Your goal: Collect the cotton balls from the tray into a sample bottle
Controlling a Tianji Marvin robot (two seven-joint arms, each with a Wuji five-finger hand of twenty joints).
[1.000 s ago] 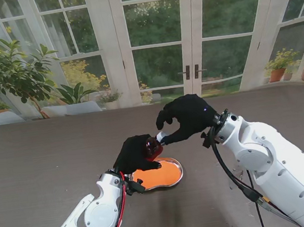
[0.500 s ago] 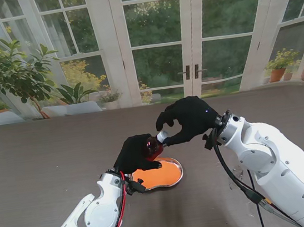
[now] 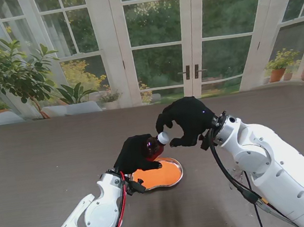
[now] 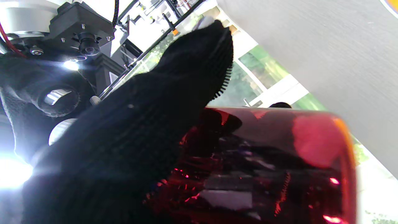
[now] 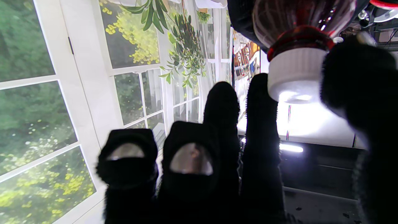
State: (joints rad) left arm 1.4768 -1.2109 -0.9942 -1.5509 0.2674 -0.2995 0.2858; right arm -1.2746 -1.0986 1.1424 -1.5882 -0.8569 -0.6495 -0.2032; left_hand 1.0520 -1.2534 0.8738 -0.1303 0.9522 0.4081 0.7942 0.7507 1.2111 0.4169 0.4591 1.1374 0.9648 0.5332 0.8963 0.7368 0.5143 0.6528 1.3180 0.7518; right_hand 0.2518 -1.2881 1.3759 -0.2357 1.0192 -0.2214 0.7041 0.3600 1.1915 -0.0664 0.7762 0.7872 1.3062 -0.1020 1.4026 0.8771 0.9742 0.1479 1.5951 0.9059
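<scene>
Bottle gripped by left hand; right hand, at its 2 o'clock, has loosened from pinching the cap, fingers spread. Screwing on continues.

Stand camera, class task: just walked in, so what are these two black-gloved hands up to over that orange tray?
The left hand holds a dark red sample bottle tilted above the orange tray. The right hand has its fingers around the bottle's white cap, which sits on the neck. No cotton balls can be made out on the tray.
</scene>
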